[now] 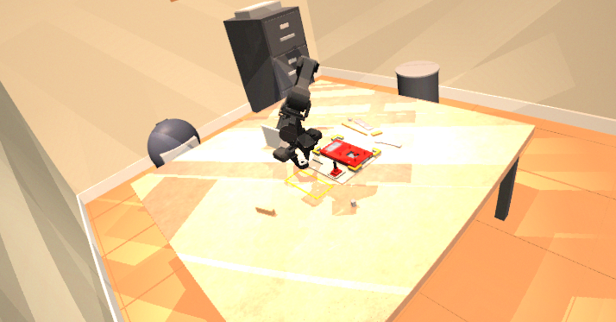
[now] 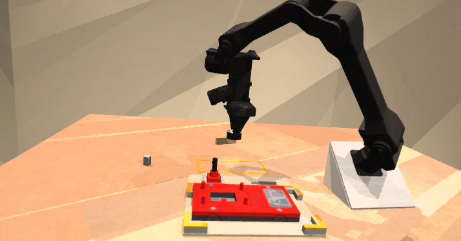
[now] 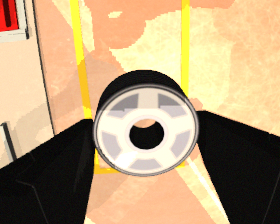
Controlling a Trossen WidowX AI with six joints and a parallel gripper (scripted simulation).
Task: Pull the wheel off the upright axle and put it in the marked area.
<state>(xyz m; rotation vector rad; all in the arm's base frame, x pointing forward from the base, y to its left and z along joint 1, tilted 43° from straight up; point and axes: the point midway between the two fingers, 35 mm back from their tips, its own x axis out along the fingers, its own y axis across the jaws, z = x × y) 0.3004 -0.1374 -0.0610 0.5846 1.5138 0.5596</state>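
From the top view, the arm is leaning over the table (image 1: 431, 199), with the gripper (image 1: 302, 161) hanging just above the far edge of the yellow marked area (image 1: 309, 184), beside the red board (image 1: 346, 151).

From the exterior view, the gripper (image 2: 234, 135) is grasping the wheel (image 2: 231, 132) in the air, above and behind the marked area (image 2: 231, 167). The axle (image 2: 214, 165) is standing bare and upright on its red base, in front of that area.

From the wrist view, the wheel (image 3: 145, 133) is showing its grey hub and centre hole, clamped between both dark fingers, over the yellow outline (image 3: 76, 43).
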